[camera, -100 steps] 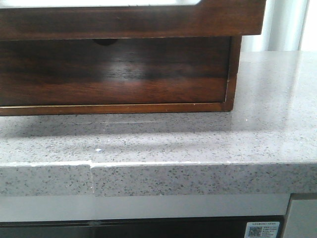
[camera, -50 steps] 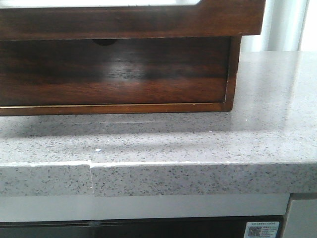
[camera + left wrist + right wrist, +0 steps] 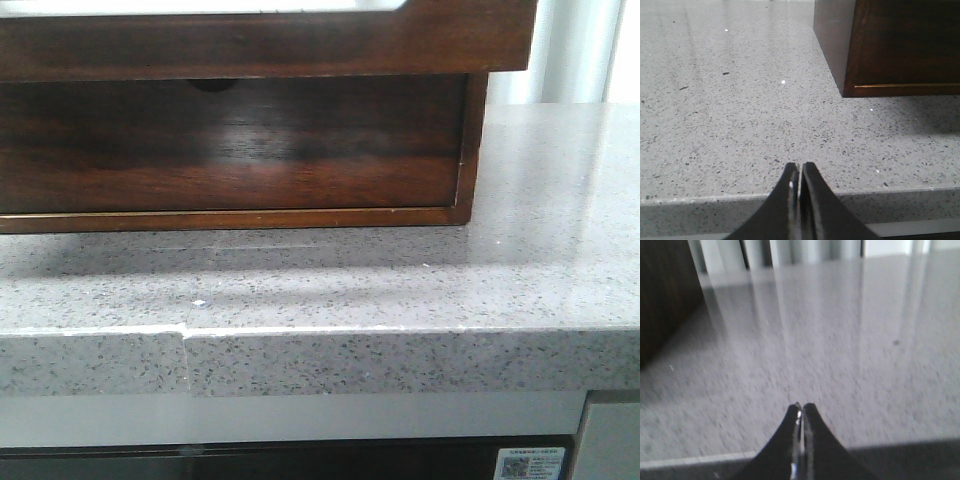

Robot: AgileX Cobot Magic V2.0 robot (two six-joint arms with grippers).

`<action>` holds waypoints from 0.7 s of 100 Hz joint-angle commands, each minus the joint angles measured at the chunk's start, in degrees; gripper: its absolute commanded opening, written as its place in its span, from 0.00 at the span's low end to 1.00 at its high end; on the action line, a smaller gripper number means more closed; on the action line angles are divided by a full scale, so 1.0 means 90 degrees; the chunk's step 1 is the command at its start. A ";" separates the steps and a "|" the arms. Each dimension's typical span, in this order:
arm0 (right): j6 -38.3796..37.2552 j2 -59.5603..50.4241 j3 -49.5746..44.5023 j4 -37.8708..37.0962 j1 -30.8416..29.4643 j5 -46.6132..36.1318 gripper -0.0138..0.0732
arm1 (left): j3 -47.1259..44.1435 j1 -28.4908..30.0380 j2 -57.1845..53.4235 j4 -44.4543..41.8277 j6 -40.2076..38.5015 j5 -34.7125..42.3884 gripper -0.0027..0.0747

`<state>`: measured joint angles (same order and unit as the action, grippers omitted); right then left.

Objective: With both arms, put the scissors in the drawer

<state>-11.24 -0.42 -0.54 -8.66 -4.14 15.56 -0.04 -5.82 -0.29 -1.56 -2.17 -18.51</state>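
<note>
The drawer (image 3: 260,42) runs across the top of the front view. Its dark-brown glossy front has a white strip showing in its top edge, and it juts forward over the cabinet below. The scissors are out of view in every frame. My left gripper (image 3: 800,168) hangs over the counter's front edge, shut with nothing between its fingers; the cabinet's corner (image 3: 900,50) lies ahead of it to one side. My right gripper (image 3: 801,407) is also shut and empty, over bare counter beside the cabinet's dark side (image 3: 662,300). Neither arm shows in the front view.
A lower drawer with a small half-round notch (image 3: 212,84) sits under the jutting one. The grey speckled stone counter (image 3: 540,250) has a seam (image 3: 184,340) in its front edge. A QR label (image 3: 530,463) is on the panel below. Pale curtain folds (image 3: 790,250) stand behind the counter.
</note>
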 commanded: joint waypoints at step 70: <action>0.0128 -0.0137 -0.0182 -0.0012 -0.0031 0.0300 0.10 | -0.0131 0.0002 -0.0176 -0.0001 -0.0012 0.0461 0.01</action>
<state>-10.79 -0.42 -0.54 -8.77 -4.14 19.08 -0.04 -5.82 -0.29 -1.56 -2.17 -18.51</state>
